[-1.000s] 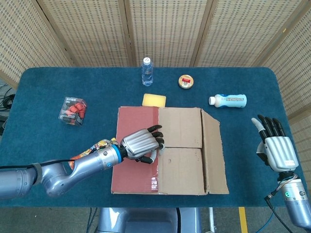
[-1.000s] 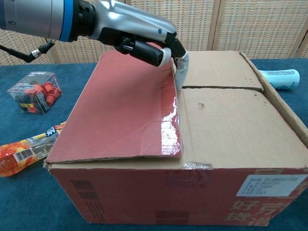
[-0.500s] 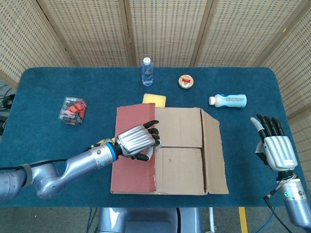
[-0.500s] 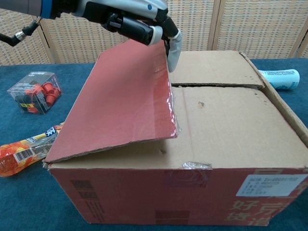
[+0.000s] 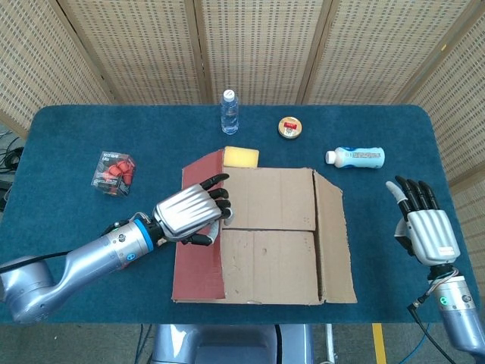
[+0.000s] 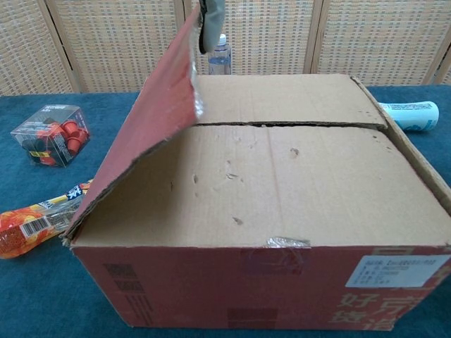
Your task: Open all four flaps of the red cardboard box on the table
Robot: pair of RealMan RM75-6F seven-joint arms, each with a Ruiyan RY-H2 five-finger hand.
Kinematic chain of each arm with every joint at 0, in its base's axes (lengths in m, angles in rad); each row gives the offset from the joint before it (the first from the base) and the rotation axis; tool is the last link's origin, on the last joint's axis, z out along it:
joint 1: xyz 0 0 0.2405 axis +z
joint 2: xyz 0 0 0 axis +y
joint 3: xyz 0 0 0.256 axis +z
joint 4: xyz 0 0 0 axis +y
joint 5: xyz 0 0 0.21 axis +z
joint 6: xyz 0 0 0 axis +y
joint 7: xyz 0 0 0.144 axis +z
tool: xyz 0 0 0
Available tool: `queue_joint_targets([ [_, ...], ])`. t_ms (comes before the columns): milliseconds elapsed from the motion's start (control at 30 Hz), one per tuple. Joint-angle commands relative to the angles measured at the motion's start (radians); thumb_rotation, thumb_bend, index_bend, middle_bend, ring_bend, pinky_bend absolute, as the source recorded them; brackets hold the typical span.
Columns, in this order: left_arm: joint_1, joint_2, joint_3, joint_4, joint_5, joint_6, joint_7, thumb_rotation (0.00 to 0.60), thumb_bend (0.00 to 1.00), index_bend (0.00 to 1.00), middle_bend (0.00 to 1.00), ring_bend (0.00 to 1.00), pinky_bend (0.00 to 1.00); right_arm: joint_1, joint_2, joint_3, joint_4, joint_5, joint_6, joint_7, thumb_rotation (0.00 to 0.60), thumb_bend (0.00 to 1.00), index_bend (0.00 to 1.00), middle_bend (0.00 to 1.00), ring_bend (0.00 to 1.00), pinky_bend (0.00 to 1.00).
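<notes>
Red cardboard box [image 5: 265, 235] mid-surface [image 5: 76, 227], two inner flaps flat. Red flap [image 5: 198, 227] at box's 9 o'clock edge raised steeply, pinched at free edge by my left robot hand [image 5: 191, 214]. My right robot hand [image 5: 421, 224] spread, empty, well apart at 3 o'clock.

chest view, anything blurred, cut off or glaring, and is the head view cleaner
Chest view: the raised red cardboard flap runs to the top edge, and the left hand is cropped to a pale, soft fingertip there; no strong glare. Head view: sharp, evenly lit, both hands whole, soft shadow under the left hand.
</notes>
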Motion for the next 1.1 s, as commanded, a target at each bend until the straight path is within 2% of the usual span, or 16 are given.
queue_joint_targets([
  [33, 0.052, 0.071, -0.005, -0.039, 0.059, 0.032, -0.051, 0.098, 0.89, 0.42, 0.4, 0.23, 0.0, 0.003, 0.0, 0.001, -0.005, -0.001, -0.003, -0.005, 0.6, 1.0, 0.07, 0.04, 0.0, 0.0],
  [333, 0.175, 0.217, 0.022, -0.065, 0.249, 0.095, -0.208, 0.096, 0.88, 0.42, 0.4, 0.23, 0.0, 0.001, 0.011, 0.003, -0.029, 0.001, 0.001, -0.022, 0.6, 1.0, 0.07, 0.04, 0.0, 0.0],
  [567, 0.295, 0.304, 0.072, -0.03, 0.411, 0.213, -0.346, 0.098, 0.88, 0.42, 0.4, 0.23, 0.0, 0.002, 0.017, 0.0, -0.052, -0.003, -0.001, -0.041, 0.6, 1.0, 0.07, 0.04, 0.0, 0.0],
  [767, 0.366, 0.345, 0.115, 0.017, 0.487, 0.262, -0.426, 0.097, 0.87, 0.42, 0.4, 0.23, 0.0, 0.009, 0.014, 0.0, -0.064, -0.002, -0.008, -0.058, 0.6, 1.0, 0.07, 0.04, 0.0, 0.0],
  [967, 0.384, 0.351, 0.127, 0.042, 0.504, 0.253, -0.469, 0.097, 0.87, 0.42, 0.4, 0.23, 0.0, 0.011, 0.009, -0.001, -0.067, 0.001, -0.012, -0.066, 0.6, 1.0, 0.07, 0.04, 0.0, 0.0],
  [1033, 0.387, 0.343, 0.126, 0.047, 0.5, 0.25, -0.473, 0.095, 0.81, 0.42, 0.4, 0.23, 0.0, 0.011, 0.007, -0.002, -0.067, 0.001, -0.012, -0.068, 0.6, 1.0, 0.07, 0.04, 0.0, 0.0],
  [1100, 0.395, 0.323, 0.123, 0.052, 0.489, 0.255, -0.467, 0.094, 0.71, 0.42, 0.38, 0.23, 0.0, 0.01, 0.004, -0.003, -0.067, 0.001, -0.011, -0.068, 0.6, 1.0, 0.07, 0.04, 0.0, 0.0],
])
